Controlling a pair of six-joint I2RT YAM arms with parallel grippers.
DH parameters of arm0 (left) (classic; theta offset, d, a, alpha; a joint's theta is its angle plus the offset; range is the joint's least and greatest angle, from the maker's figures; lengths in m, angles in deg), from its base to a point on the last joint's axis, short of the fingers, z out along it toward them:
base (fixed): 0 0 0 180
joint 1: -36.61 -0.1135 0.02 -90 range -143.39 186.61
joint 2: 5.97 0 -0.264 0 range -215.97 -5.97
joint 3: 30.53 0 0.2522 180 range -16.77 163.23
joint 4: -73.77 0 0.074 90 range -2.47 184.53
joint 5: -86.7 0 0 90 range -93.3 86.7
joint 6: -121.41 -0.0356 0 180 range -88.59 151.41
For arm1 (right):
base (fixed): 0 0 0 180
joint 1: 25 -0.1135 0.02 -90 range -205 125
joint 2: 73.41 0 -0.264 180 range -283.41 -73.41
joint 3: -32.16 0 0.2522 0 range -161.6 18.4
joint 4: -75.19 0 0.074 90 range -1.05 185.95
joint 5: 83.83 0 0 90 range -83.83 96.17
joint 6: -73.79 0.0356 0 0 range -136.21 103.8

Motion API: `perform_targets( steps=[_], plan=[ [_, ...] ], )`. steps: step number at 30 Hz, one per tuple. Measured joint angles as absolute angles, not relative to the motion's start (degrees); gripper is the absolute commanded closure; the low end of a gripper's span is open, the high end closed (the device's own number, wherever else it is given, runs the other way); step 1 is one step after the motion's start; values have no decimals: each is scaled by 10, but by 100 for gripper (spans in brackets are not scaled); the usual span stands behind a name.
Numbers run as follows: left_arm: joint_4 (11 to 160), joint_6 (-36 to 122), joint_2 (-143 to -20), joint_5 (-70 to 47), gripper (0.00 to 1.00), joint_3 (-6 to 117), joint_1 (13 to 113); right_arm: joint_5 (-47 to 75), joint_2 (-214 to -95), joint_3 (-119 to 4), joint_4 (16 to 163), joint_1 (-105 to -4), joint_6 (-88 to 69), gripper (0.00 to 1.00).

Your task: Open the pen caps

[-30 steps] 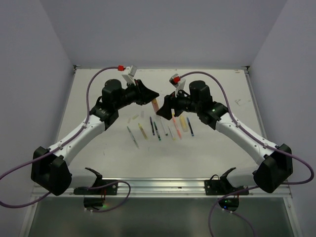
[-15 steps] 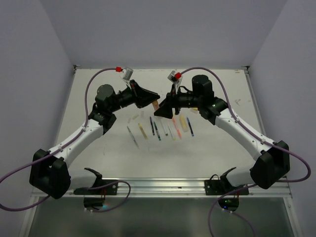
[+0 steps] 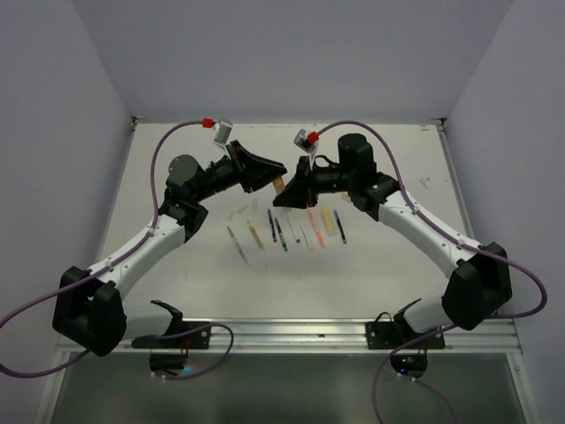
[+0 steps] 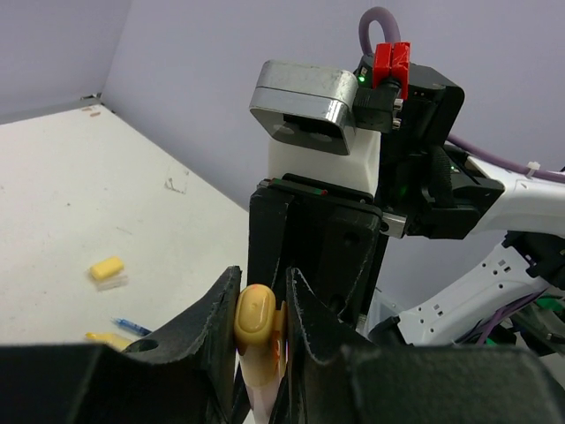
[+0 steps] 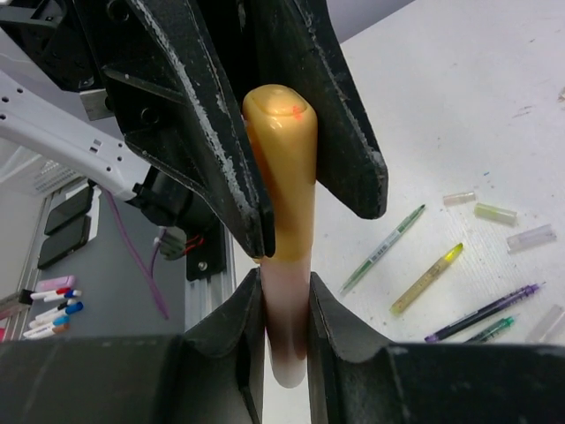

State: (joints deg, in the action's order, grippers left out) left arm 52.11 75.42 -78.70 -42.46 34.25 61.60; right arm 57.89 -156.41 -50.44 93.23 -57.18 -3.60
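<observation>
White table (image 3: 397,256), both arms raised over its middle. Left arm (image 3: 150,238) comes in from 9 o'clock and right arm (image 3: 424,230) from 3 o'clock. Their tips meet nose to nose at 12 o'clock of the pen row (image 3: 284,231).

One orange highlighter (image 3: 278,185) is between them, off the table, gripped from both ends.

- Left gripper (image 4: 261,305): jaws almost together, clamped on the orange cap (image 5: 281,168). The rounded cap end pokes out past the fingers.
- Right gripper (image 5: 287,305): jaws pinched in the same way, clamped on the pale pink barrel (image 5: 288,349) just below the cap.
- Cap is seated on the barrel, no gap visible.
- The two finger sets sit just beside each other along the pen. Cannot tell if they touch.

Right wrist view, flat on the table at 3-4 o'clock of the held pen, all apart from each other:
- green pen (image 5: 381,248)
- yellow highlighter (image 5: 427,277)
- purple pen (image 5: 481,312)

At 3 o'clock of the held pen lie a pale green cap (image 5: 494,213) and a clear cap (image 5: 531,238).

Left wrist view: yellow cap (image 4: 107,268) lies on the table at 9 o'clock of the gripper, with a blue pen (image 4: 131,326) at 8 o'clock.
</observation>
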Motion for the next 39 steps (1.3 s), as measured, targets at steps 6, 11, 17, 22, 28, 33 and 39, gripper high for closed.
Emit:
perform_targets(
  steps=[6,11,17,22,28,33,39],
  plan=[
    [516,751,-790,-423,100,339,625,585,-1546,-469,912,-569,-45,100],
    [516,747,-808,-432,100,340,637,577,-1517,-414,885,-564,-47,100],
    [515,743,-844,-450,100,347,645,556,-1493,-349,838,-556,-45,100],
    [404,740,-850,-326,100,410,606,597,-1490,-253,926,-578,-46,100],
    [341,738,-838,-285,100,445,599,594,-1483,-215,958,-582,-29,100],
    [434,735,-838,-289,100,445,599,490,-1446,-220,996,-579,-20,100],
    [595,734,-836,-280,100,407,606,309,-1445,-239,1053,-563,7,100]
  ],
)
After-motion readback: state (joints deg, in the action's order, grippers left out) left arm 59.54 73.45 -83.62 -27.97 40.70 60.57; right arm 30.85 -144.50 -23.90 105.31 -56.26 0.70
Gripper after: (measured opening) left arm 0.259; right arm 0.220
